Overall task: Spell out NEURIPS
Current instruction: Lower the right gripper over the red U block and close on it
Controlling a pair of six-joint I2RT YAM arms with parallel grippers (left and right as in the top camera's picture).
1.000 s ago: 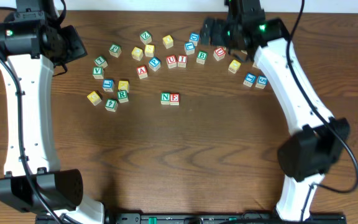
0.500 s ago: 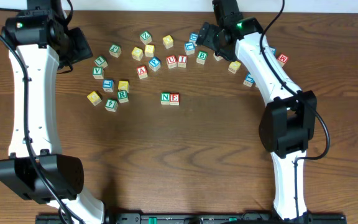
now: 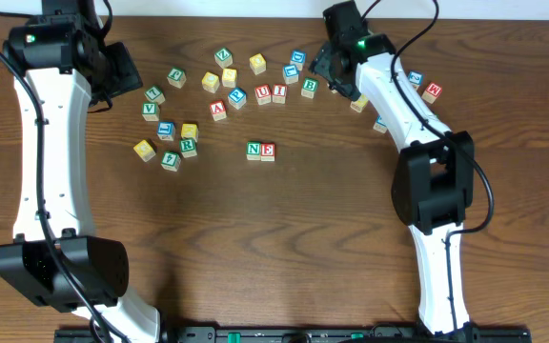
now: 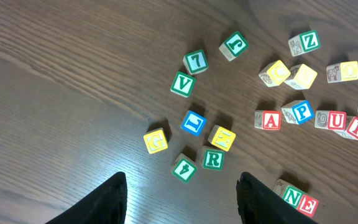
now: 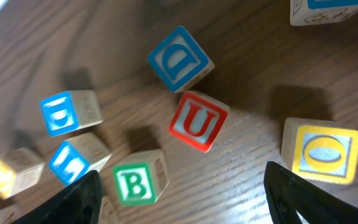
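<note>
My right tool (image 5: 182, 196) hangs spread above the red U (image 5: 198, 122), mid-frame at the wrist, nothing pinched. I reckon U goes next beside N (image 3: 254, 150) and E (image 3: 268, 151), paired at overhead centre. My left tool (image 4: 182, 193) is spread, empty.

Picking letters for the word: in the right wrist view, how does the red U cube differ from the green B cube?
The U cube has a red frame and letter; the B cube has a white letter on green. The U cube sits turned diagonally, a corner pointing down; the B cube sits nearly square. The U cube lies mid-view; the B cube lies lower left of it. Both are wooden cubes on the table, letters up.
</note>
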